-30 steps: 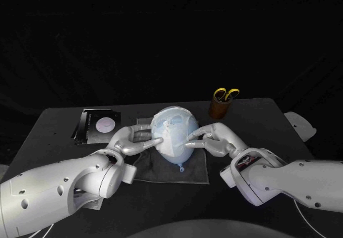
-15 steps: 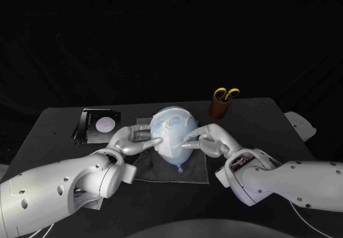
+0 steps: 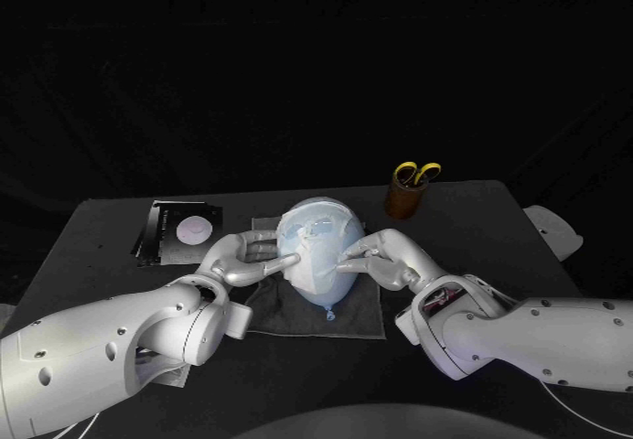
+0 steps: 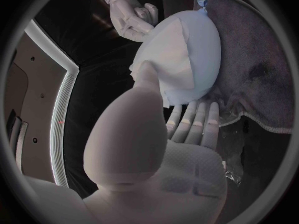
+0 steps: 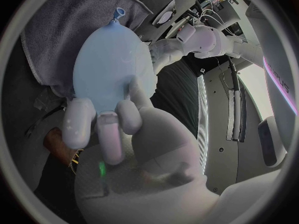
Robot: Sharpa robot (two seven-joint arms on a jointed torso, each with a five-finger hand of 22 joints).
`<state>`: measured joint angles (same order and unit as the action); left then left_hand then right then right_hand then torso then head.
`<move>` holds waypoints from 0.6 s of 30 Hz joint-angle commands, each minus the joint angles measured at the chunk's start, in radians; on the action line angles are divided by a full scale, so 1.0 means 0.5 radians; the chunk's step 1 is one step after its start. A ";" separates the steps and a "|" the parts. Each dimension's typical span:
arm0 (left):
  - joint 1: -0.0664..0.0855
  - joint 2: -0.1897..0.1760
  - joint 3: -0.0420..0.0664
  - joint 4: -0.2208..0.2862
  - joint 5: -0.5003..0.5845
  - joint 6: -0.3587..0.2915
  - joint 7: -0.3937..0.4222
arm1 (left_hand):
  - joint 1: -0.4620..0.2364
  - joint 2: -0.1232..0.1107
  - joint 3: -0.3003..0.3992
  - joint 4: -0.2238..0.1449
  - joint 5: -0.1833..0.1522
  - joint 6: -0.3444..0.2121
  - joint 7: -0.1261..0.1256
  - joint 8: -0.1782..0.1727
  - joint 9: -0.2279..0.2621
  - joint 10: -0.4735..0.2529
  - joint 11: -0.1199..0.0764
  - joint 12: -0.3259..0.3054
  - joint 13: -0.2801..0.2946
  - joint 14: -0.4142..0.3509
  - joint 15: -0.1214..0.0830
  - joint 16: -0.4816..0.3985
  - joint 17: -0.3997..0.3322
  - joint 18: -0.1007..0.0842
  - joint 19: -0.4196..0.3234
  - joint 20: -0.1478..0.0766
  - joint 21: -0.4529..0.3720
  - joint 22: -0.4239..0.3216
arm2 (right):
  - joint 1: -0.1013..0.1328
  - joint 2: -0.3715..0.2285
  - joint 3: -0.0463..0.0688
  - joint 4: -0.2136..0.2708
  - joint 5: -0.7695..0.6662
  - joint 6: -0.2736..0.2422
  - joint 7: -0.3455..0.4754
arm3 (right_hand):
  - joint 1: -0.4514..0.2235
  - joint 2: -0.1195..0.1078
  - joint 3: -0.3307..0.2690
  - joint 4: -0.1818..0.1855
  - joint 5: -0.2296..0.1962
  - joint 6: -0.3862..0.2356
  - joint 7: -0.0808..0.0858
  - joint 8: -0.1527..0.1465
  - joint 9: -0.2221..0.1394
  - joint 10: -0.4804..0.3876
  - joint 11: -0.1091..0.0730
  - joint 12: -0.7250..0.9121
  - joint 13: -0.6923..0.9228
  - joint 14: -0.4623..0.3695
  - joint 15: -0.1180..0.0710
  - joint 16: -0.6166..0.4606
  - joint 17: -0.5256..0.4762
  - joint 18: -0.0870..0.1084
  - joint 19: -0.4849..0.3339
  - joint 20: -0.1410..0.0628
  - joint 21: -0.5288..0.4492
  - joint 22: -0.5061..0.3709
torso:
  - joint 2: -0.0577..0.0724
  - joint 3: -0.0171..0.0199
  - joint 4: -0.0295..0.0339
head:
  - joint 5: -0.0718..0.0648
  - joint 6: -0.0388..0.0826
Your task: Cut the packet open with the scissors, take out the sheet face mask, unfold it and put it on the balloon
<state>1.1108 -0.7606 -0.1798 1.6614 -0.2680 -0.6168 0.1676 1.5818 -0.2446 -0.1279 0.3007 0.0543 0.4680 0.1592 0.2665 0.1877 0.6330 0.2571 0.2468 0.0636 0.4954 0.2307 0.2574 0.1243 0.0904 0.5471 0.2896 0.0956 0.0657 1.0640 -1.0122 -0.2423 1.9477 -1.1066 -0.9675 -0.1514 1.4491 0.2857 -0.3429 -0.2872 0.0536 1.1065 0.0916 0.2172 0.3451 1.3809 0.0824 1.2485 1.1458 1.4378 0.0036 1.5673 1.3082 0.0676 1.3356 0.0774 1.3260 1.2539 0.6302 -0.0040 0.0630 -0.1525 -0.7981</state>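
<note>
A pale blue balloon (image 3: 325, 274) lies knot toward me on a grey cloth (image 3: 284, 311), with the white sheet mask (image 3: 306, 240) draped over its upper side. My left hand (image 3: 244, 259) cradles the balloon's left side: in the left wrist view its thumb presses on the mask (image 4: 165, 59) and its fingers (image 4: 193, 124) lie under the balloon (image 4: 209, 50). My right hand (image 3: 382, 259) touches the balloon's right side with its fingertips, which rest on the balloon (image 5: 109, 64) in the right wrist view. The scissors (image 3: 418, 171), yellow-handled, stand in a brown cup (image 3: 406, 201). The opened packet (image 3: 178, 230) lies far left.
The cloth (image 4: 261, 69) covers the table's middle under both hands. The cup with the scissors stands at the back right, a little beyond my right hand. The packet lies beside the cloth's back left corner. Bare black table (image 3: 501, 238) lies to the right.
My right arm has slid a little to the left, and its hand has closed in slightly on the balloon. The left hand and the balloon have stayed put.
</note>
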 commanded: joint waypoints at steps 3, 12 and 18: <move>0.000 0.009 0.001 0.015 -0.001 0.024 0.004 | 0.004 0.018 0.011 -0.001 -0.002 0.011 0.265 0.010 0.001 0.018 -0.003 -0.004 0.002 0.011 0.005 -0.011 -0.005 0.017 0.012 0.001 0.011 -0.002 | -0.006 0.014 -0.001 -0.007 -0.080 -0.059 0.015 | 0.040 0.019 0.113 0.004 -0.009 0.047 -0.021 0.023 0.019 0.380 -0.153 0.645 0.850 0.266 -0.111 0.007 0.525 0.028 0.003 -0.030 0.008 0.012 | 0.000 0.0001 -0.001 | -0.008 0.004; 0.000 0.007 0.001 0.016 0.000 0.025 -0.001 | 0.004 0.018 0.011 -0.001 -0.002 0.010 0.265 0.009 0.001 0.017 -0.003 -0.006 0.001 0.009 0.005 -0.013 -0.006 0.017 0.014 0.001 0.012 -0.002 | -0.007 0.016 -0.001 -0.007 -0.082 -0.071 0.083 | 0.057 0.015 0.244 -0.008 -0.008 0.059 -0.016 0.034 0.038 0.380 -0.149 0.645 0.850 0.266 -0.110 0.007 0.525 0.024 0.011 -0.036 0.018 0.030 | 0.000 0.0000 0.000 | -0.022 0.007; 0.000 0.005 0.001 0.016 0.004 0.027 -0.005 | 0.004 0.018 0.011 -0.001 -0.002 0.010 0.265 0.009 0.001 0.017 -0.003 -0.006 0.001 0.009 0.005 -0.013 -0.006 0.017 0.014 0.001 0.012 -0.002 | -0.007 -0.009 -0.001 0.017 -0.068 -0.072 0.119 | 0.063 0.013 0.302 -0.010 -0.008 0.070 -0.021 0.040 0.045 0.380 -0.154 0.645 0.850 0.266 -0.113 0.007 0.525 0.022 0.014 -0.038 0.023 0.039 | 0.000 0.0000 0.000 | -0.023 0.007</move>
<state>1.1108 -0.7619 -0.1796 1.6623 -0.2663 -0.6186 0.1630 1.5818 -0.2446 -0.1279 0.3007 0.0543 0.4679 0.1591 0.2665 0.1868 0.6329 0.2571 0.2467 0.0634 0.4953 0.2307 0.2575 0.1228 0.0903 0.5471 0.2896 0.0956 0.0659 1.0622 -1.0148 -0.2423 1.9500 -1.1302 -0.9695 -0.1233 1.4635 0.2819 -0.1994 -0.2883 0.0465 1.1306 0.0875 0.2282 0.3626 1.3810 0.0826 1.2483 1.1348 1.4377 0.0036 1.5673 1.3073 0.0686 1.3393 0.0627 1.3343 1.2718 0.6303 -0.0040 0.0628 -0.1635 -0.7945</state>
